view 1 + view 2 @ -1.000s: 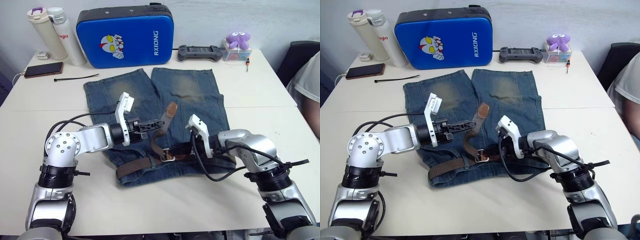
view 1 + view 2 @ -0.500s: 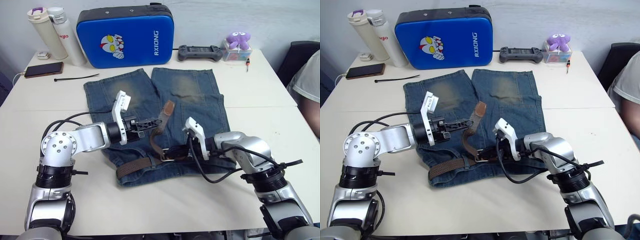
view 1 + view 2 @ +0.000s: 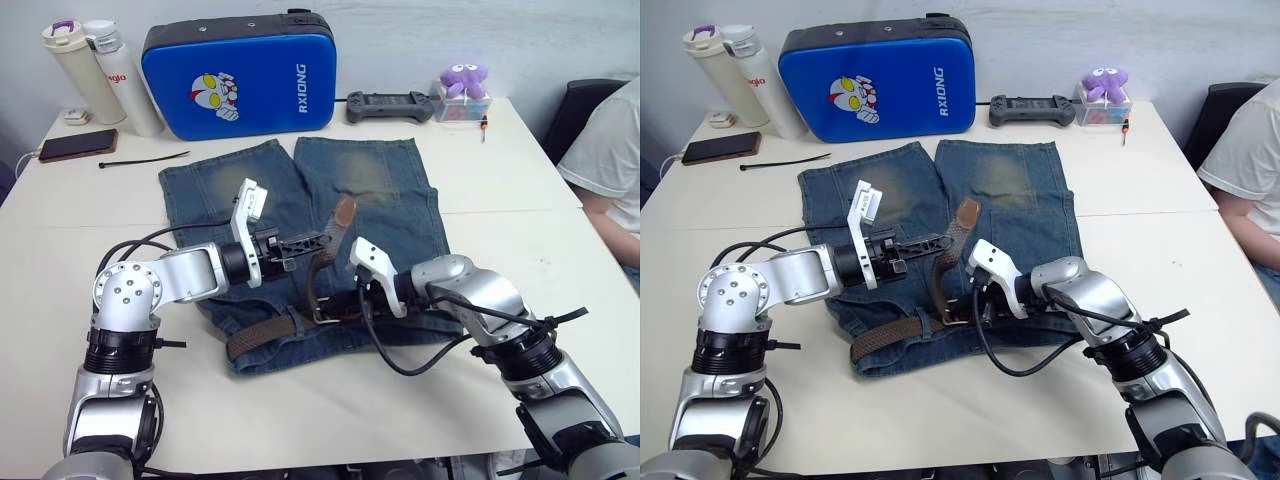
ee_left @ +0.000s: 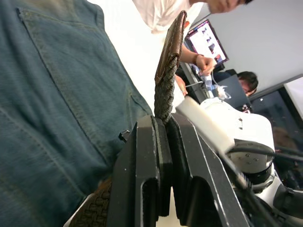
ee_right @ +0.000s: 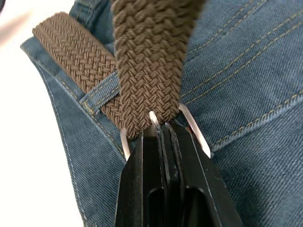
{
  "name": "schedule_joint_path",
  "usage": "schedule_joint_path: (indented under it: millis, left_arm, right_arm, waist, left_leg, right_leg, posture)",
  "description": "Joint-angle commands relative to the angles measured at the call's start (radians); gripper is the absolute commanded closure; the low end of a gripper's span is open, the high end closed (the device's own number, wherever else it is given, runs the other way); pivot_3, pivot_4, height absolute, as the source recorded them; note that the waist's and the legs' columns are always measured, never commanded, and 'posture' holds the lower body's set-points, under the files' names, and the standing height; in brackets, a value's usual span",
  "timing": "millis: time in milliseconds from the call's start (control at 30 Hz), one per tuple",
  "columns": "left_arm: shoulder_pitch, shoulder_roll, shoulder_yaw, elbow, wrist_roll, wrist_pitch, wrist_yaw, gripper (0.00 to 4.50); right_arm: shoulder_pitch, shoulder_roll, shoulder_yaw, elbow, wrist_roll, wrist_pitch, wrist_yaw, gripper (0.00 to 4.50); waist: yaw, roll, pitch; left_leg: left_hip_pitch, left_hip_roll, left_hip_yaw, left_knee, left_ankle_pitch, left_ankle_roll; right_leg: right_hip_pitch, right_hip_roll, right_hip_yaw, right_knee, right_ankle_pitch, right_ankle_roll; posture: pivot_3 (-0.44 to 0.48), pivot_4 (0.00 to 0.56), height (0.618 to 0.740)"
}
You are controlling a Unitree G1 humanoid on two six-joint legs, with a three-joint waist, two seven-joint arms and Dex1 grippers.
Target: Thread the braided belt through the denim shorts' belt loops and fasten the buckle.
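The denim shorts (image 3: 380, 200) lie flat on the white table with the waistband nearest me. The braided belt (image 3: 265, 333) runs along the waistband under a belt loop (image 5: 102, 90), then rises through the buckle (image 3: 325, 316). My left gripper (image 3: 318, 240) is shut on the raised strap just below its dark tip (image 4: 173, 42), which stands upward. My right gripper (image 3: 337, 307) is shut on the silver buckle (image 5: 194, 130) at the waistband's middle, and its fingertips meet where the strap passes through the frame.
Along the table's far edge stand a blue hard case (image 3: 238, 72), two bottles (image 3: 70, 65), a game controller (image 3: 390, 104) and a purple plush (image 3: 462, 78). A phone (image 3: 68, 146) and a black cable tie (image 3: 145, 158) lie far left. A person (image 3: 605, 150) sits at the right.
The whole view has shifted slightly. My right gripper has moved left along the waistband with the buckle, closer to the raised strap. The left gripper keeps its hold on the strap.
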Motion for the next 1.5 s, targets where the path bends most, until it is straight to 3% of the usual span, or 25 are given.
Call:
schedule_joint_path:
  millis: [33, 333, 567, 767, 1000, 1200, 1367, 1500]
  left_arm:
    - [-0.076, -0.015, 0.024, 0.031, 0.009, -0.006, -0.036, 4.50]
    - [-0.257, -0.126, -0.031, 0.208, 0.221, 0.002, -0.188, 4.50]
    - [-0.470, -0.278, -0.153, 0.530, 0.586, -0.128, -0.351, 4.50]
    - [-0.552, -0.410, -0.176, 0.752, 0.769, -0.190, -0.504, 4.50]
    - [-0.625, -0.522, -0.174, 0.979, 0.955, -0.299, -0.652, 4.50]
    - [-0.701, -0.561, -0.099, 1.148, 1.042, -0.412, -0.706, 4.50]
    - [-0.699, -0.566, -0.104, 1.125, 1.088, -0.336, -0.851, 4.50]
    - [-0.584, -0.528, -0.145, 0.929, 1.096, -0.192, -0.902, 4.50]
  right_arm:
    - [0.062, -0.028, 0.135, 0.035, -0.091, 0.016, -0.019, 4.47]
    - [0.069, -0.052, 0.205, -0.013, -0.210, -0.046, -0.043, 4.47]
    - [0.077, -0.043, 0.246, -0.059, -0.248, -0.035, -0.040, 4.47]
    - [0.086, -0.052, 0.250, -0.079, -0.261, -0.051, -0.016, 4.47]
    - [0.096, -0.047, 0.243, -0.097, -0.277, -0.080, 0.002, 4.47]
    - [0.089, -0.034, 0.228, -0.072, -0.300, -0.151, 0.021, 4.47]
    - [0.091, -0.023, 0.174, -0.021, -0.312, -0.160, 0.005, 4.47]
    - [0.125, -0.049, 0.051, -0.113, -0.261, -0.075, -0.019, 4.47]
  waist:
    - [0.000, 0.000, 0.000]
    - [0.001, -0.001, -0.002]
    - [0.006, -0.001, -0.003]
    - [0.006, -0.001, -0.003]
    - [0.021, -0.001, -0.003]
    - [0.024, -0.001, -0.003]
    - [0.024, -0.001, -0.003]
    - [0.024, 0.000, -0.003]
  left_leg:
    - [0.000, 0.000, 0.000, 0.000, 0.000, 0.000]
    - [0.001, 0.000, 0.000, 0.001, 0.000, 0.000]
    - [0.006, 0.000, -0.001, 0.001, 0.001, -0.001]
    - [0.016, 0.000, -0.001, -0.006, 0.001, -0.002]
    - [0.016, 0.000, -0.001, -0.006, 0.001, -0.002]
    - [0.017, 0.000, 0.000, -0.007, 0.001, -0.002]
    - [0.017, 0.000, 0.000, -0.008, 0.001, -0.003]
    - [0.017, -0.001, 0.000, -0.009, 0.001, -0.003]
  right_leg:
    - [0.000, 0.000, 0.000, 0.000, 0.000, 0.000]
    - [0.002, 0.000, 0.000, 0.000, 0.000, 0.000]
    - [0.008, 0.000, -0.001, -0.002, 0.000, 0.000]
    - [0.017, 0.000, -0.001, -0.007, 0.000, 0.000]
    - [0.017, 0.000, -0.001, -0.007, 0.000, 0.000]
    - [0.017, 0.000, -0.001, -0.007, 0.000, 0.000]
    - [0.017, 0.000, -0.001, -0.007, 0.000, 0.000]
    - [0.017, -0.001, -0.001, -0.007, 0.001, 0.000]
  posture:
    - [0.000, 0.150, 0.739]
    - [0.000, 0.150, 0.739]
    - [0.000, 0.150, 0.739]
    - [0.000, 0.150, 0.739]
    - [0.000, 0.150, 0.739]
    - [0.000, 0.150, 0.739]
    - [0.000, 0.150, 0.739]
    - [0.000, 0.150, 0.739]
